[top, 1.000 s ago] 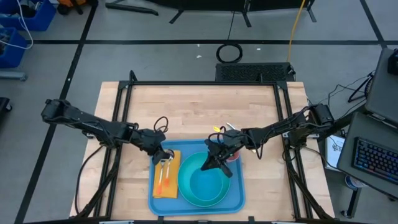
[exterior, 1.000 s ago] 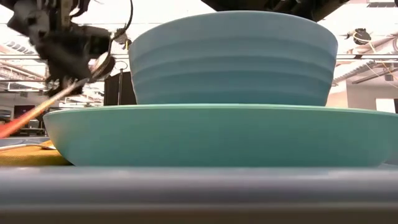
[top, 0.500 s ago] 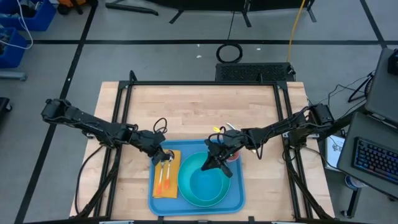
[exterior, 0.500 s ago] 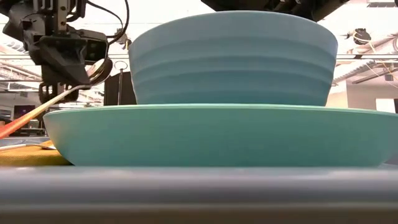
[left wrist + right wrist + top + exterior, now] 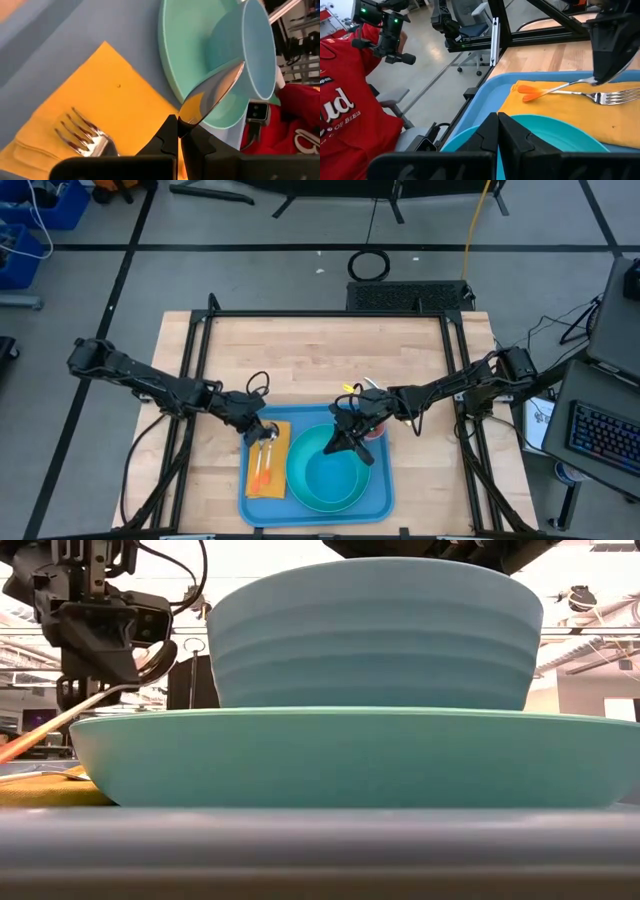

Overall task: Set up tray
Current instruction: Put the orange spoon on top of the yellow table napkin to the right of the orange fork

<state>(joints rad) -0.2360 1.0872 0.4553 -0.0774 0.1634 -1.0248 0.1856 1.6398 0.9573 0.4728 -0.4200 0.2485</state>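
Blue plastic, the tray point(image 5: 380, 498) lay at the counter's point(image 5: 320, 360) near edge, between the two arms. On it sat a yellow napkin point(image 5: 268, 463) at the left end and a turquoise plate point(image 5: 318, 495) carrying a blue bowl point(image 5: 370, 635) to the right. A fork point(image 5: 82, 135) lay along the napkin. The left gripper point(image 5: 262, 431) hung just over the napkin's far end, its jaws clamped on a spoon point(image 5: 212, 95) whose orange handle point(image 5: 25, 743) sloped down toward the napkin, long axis roughly in line with the fork. The spoon's resting place seemed to be directly beneath, beside the fork, so the left arm was the nearer one. The right gripper point(image 5: 345, 442) hovered at the plate's far rim, jaws together and empty.
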